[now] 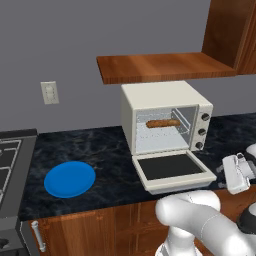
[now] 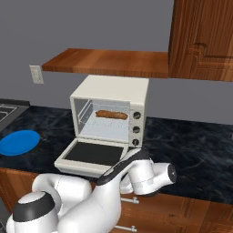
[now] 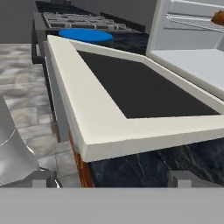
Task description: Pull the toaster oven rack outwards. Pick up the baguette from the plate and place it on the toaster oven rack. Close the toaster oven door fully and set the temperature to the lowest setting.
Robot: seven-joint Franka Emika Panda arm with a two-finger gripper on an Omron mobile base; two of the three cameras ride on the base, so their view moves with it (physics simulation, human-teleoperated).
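On counter, under wooden shelf (image 1: 165,67), you had toaster oven (image 1: 150,97) standing with toaster oven door (image 1: 172,170) dropped flat, dark glass up, front edge overhanging counter edge. Baguette (image 1: 163,123) lay crosswise on toaster oven rack (image 1: 167,129) inside cavity. Plate (image 1: 70,178) sat bare, well apart to oven's left, near stove (image 1: 7,165). Your gripper (image 3: 113,178) hung low, just off door's corner, fingers spread wide, holding nothing. Three knobs (image 1: 202,131) ran down oven's right side.
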